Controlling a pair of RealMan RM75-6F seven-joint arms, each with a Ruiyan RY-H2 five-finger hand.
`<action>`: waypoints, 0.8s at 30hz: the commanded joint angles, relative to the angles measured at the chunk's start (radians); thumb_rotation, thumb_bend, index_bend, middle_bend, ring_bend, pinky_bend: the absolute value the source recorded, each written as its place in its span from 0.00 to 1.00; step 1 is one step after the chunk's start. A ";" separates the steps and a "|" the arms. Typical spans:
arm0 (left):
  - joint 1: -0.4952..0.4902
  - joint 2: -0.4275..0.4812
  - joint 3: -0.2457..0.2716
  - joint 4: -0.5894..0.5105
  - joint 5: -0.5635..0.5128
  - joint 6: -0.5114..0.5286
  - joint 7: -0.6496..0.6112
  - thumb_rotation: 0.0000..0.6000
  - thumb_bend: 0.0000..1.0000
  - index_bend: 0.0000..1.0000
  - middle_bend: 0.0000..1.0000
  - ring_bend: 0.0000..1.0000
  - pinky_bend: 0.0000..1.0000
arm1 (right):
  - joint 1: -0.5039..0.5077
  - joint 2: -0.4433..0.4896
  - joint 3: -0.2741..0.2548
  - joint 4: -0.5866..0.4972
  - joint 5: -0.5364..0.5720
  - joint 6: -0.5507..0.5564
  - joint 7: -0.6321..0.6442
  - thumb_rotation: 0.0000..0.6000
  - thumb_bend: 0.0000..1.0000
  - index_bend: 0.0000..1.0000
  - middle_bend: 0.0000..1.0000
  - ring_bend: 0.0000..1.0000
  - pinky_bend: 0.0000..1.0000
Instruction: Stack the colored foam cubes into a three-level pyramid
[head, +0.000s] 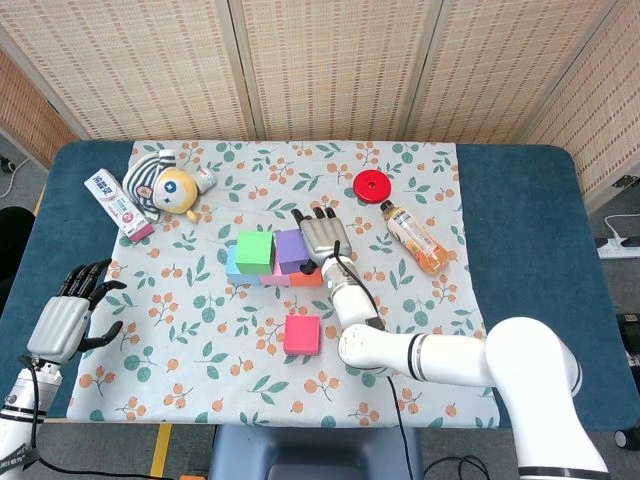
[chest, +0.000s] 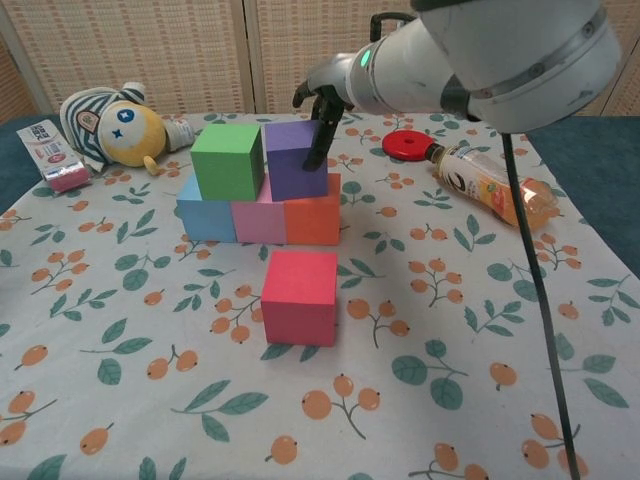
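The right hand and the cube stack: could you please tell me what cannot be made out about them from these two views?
- Chest view: the right hand is partly in front of the purple cube, so the cube's right edge cannot be fully seen.
- Head view: the purple cube covers part of the orange cube.
- Both views: the pink cube is largely under the second level.
- Chest view: the left hand is outside the frame.

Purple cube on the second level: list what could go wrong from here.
1. The right hand has fingers against the purple cube; pulling away carelessly could drag it off the orange cube and pink cube.
2. A sideways nudge could push the adjacent green cube out of line.
3. The red cube is not yet placed; setting it on an uneven pair could topple it.
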 joint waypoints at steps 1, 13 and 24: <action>0.001 0.001 -0.001 -0.001 0.000 0.001 -0.001 1.00 0.33 0.28 0.01 0.00 0.02 | -0.011 0.017 0.006 -0.015 -0.001 -0.009 0.001 1.00 0.15 0.00 0.19 0.00 0.00; 0.004 0.001 -0.001 0.002 -0.006 -0.005 -0.015 1.00 0.33 0.29 0.00 0.00 0.02 | -0.037 0.009 -0.014 0.013 -0.110 -0.061 0.027 1.00 0.15 0.17 0.20 0.00 0.00; 0.007 0.003 -0.001 0.004 -0.006 -0.005 -0.029 1.00 0.33 0.29 0.00 0.00 0.02 | -0.035 -0.010 -0.012 0.042 -0.120 -0.056 0.036 1.00 0.15 0.35 0.19 0.00 0.00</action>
